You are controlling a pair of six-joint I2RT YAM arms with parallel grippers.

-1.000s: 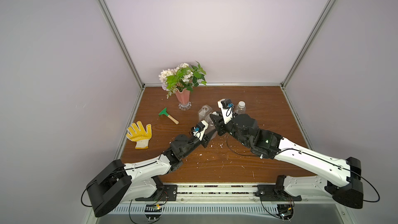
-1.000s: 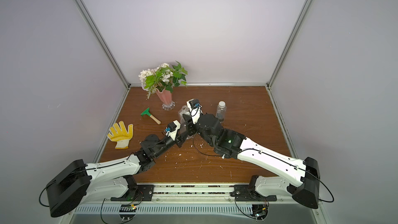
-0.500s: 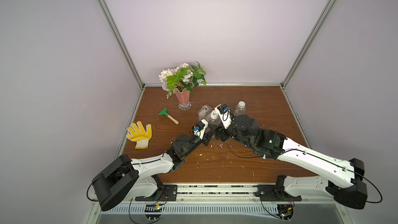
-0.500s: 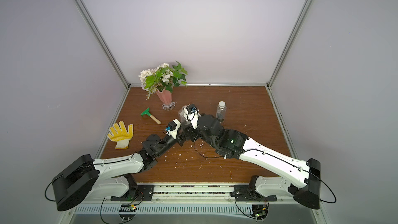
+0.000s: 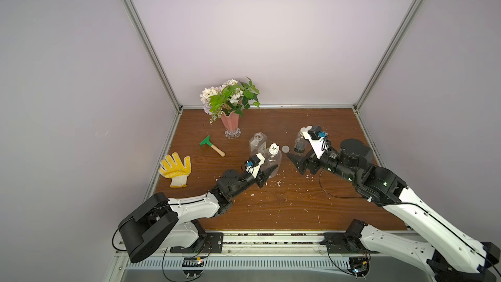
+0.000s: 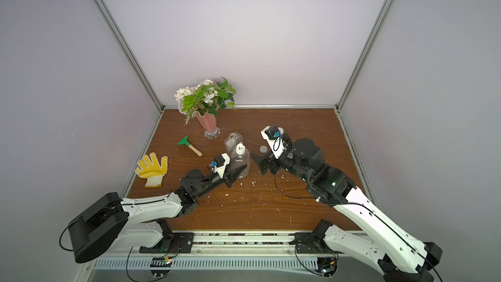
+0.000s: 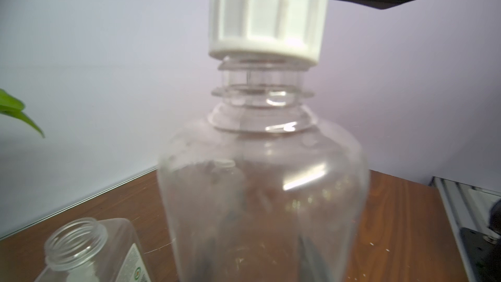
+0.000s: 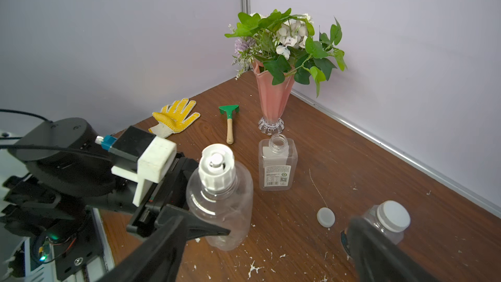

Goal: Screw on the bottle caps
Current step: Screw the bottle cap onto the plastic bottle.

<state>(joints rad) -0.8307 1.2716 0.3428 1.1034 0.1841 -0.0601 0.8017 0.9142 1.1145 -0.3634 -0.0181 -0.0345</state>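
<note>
Rounded bottle (image 5: pixel 272 161) is held up beside square bottle (image 5: pixel 257 143), near vase (image 5: pixel 230 124) and rake (image 5: pixel 212 145).

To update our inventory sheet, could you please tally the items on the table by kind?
Bottles: 3 (square bottle, rounded bottle, slim bottle)
Caps: 3 (ribbed cap, seated flat cap, loose flat cap)
Flower vase: 1
Yellow glove: 1
Green hand rake: 1
Total: 9

Both top views high, steep down on whole table (image 5: pixel 271 212); left wrist close on rounded bottle (image 7: pixel 263 185), right wrist farther, sharing it
</note>
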